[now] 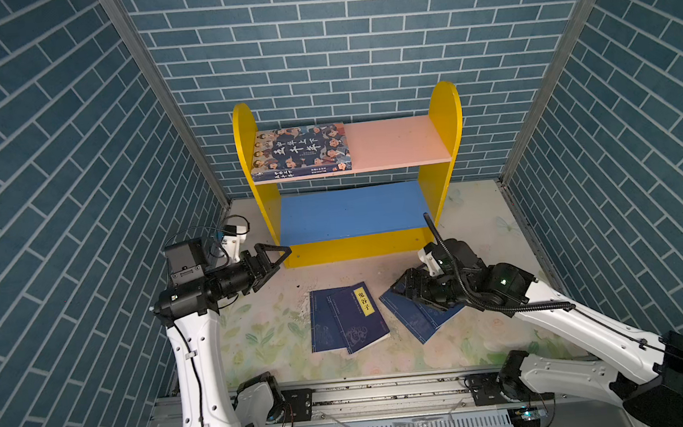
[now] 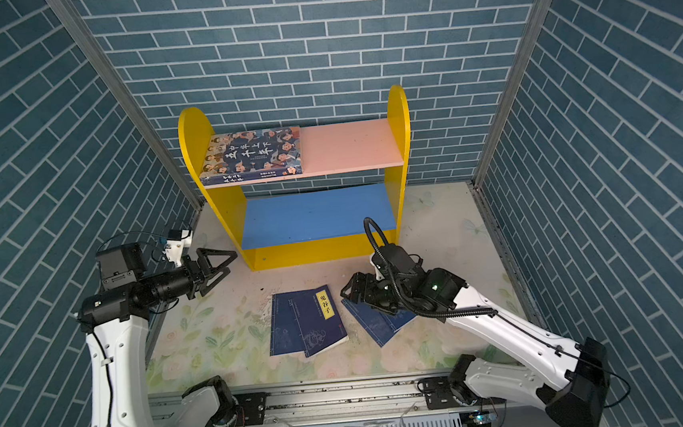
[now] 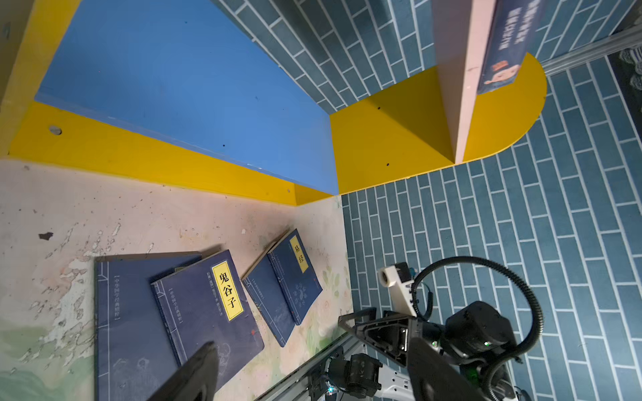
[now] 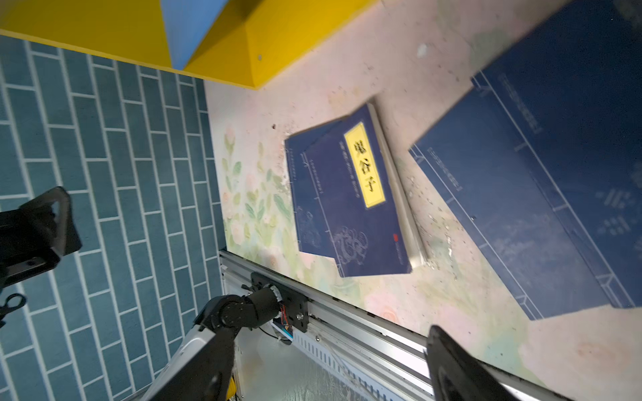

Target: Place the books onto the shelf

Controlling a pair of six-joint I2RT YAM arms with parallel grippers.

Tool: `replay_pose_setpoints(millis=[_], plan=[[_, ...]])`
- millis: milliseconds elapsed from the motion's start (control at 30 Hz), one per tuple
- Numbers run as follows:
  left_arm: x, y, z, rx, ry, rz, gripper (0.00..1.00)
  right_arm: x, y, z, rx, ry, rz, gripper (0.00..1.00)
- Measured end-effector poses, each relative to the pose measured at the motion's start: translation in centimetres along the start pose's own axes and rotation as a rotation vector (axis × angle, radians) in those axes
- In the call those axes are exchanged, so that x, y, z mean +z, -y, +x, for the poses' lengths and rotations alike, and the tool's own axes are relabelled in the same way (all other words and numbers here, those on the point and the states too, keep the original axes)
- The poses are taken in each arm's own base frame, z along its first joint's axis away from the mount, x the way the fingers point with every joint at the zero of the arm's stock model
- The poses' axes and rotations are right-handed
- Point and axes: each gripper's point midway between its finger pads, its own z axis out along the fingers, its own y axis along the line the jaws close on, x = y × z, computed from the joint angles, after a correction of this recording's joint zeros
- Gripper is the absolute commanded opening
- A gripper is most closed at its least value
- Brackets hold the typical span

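The shelf (image 1: 446, 131) stands against the back wall. A thick book with cartoon faces (image 1: 300, 149) lies flat on the left half of its pink upper board (image 1: 396, 141). Two overlapping thin navy books (image 1: 348, 318) lie on the table at the centre, the upper one with a yellow label. Two more thin navy books (image 1: 417, 319) lie to their right, partly hidden by my right gripper (image 1: 402, 287), which hovers open well above them. My left gripper (image 1: 278, 257) is open and holds nothing, beside the shelf's lower left front corner. The left wrist view shows both pairs of books (image 3: 208, 305) (image 3: 288, 288).
The blue lower board (image 1: 348, 212) sits above the yellow base (image 1: 355, 249). Brick-patterned walls close in the back and both sides. A metal rail (image 1: 387, 390) runs along the table's front edge. The floral table cover (image 1: 257, 333) shows to the left of the books.
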Motion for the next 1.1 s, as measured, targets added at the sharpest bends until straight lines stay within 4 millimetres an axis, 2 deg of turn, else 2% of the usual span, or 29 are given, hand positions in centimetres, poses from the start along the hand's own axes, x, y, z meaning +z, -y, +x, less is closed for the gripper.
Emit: replay_pose_setpoints(millis=[133, 267, 400, 533, 733, 900, 1100], plan=[[1.0, -2.2, 0.4, -0.078, -0.014, -0.008, 0.84, 2.2, 1.5, 2.3, 0.056, -0.033, 0.015, 0.92], [1.9, -4.3, 0.6, -0.153, -0.020, -0.027, 0.85, 4.5, 1.6, 4.6, 0.086, -0.052, -0.011, 0.93], [2.0, -4.5, 0.0, -0.136, 0.002, -0.030, 0.85, 7.1, 2.4, 6.5, 0.127, -0.052, -0.005, 0.93], [2.2, -4.7, -0.6, -0.125, 0.012, -0.029, 0.85, 8.6, 3.5, 7.6, 0.169, -0.024, 0.016, 0.94], [2.7, -5.6, -1.1, -0.148, 0.002, -0.038, 0.84, 10.2, 3.0, 8.2, 0.232, 0.027, -0.039, 0.94], [2.8, -5.7, -1.2, -0.152, 0.000, -0.037, 0.84, 12.2, 4.3, 9.2, 0.285, 0.052, -0.028, 0.94], [2.7, -5.5, -1.2, -0.146, 0.005, -0.034, 0.84, 13.7, 3.9, 9.5, 0.335, 0.077, -0.073, 0.94]])
